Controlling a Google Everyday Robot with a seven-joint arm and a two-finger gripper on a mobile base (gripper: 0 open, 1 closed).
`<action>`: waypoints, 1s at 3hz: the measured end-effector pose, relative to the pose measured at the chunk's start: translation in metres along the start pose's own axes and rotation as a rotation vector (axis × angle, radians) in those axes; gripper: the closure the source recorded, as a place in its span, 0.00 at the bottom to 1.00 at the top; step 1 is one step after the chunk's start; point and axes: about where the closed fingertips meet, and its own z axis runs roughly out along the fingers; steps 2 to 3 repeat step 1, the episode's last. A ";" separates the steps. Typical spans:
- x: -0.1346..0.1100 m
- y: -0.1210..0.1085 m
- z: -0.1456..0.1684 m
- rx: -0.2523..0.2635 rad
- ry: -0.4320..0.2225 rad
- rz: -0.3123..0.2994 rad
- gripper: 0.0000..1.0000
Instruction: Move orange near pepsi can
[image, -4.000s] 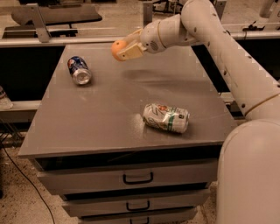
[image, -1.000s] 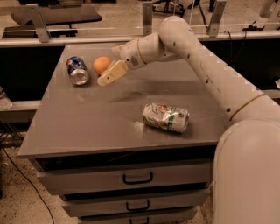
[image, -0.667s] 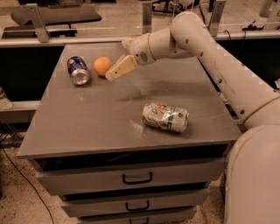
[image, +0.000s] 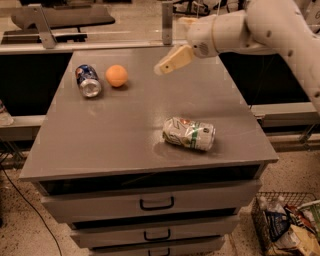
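The orange (image: 116, 76) rests on the grey tabletop (image: 125, 135) at the back left, just right of the pepsi can (image: 88, 80). The can is dark blue, lies on its side and shows its silver top toward me. A narrow gap separates the two. My gripper (image: 167, 63) hangs above the back middle of the table, well to the right of the orange, and holds nothing.
A dented white and green can (image: 189, 133) lies on its side at the front right of the table. Drawers (image: 157, 203) sit below the top. A wire basket with bottles (image: 285, 220) stands on the floor at the right. A rail (image: 60, 44) runs behind the table.
The orange was carried to the left and set down beside the pepsi can. The gripper has let it go and moved away to the right and up.
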 end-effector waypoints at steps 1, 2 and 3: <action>0.001 -0.014 -0.016 0.063 -0.004 0.000 0.00; 0.001 -0.014 -0.016 0.063 -0.004 0.000 0.00; 0.001 -0.014 -0.016 0.063 -0.004 0.000 0.00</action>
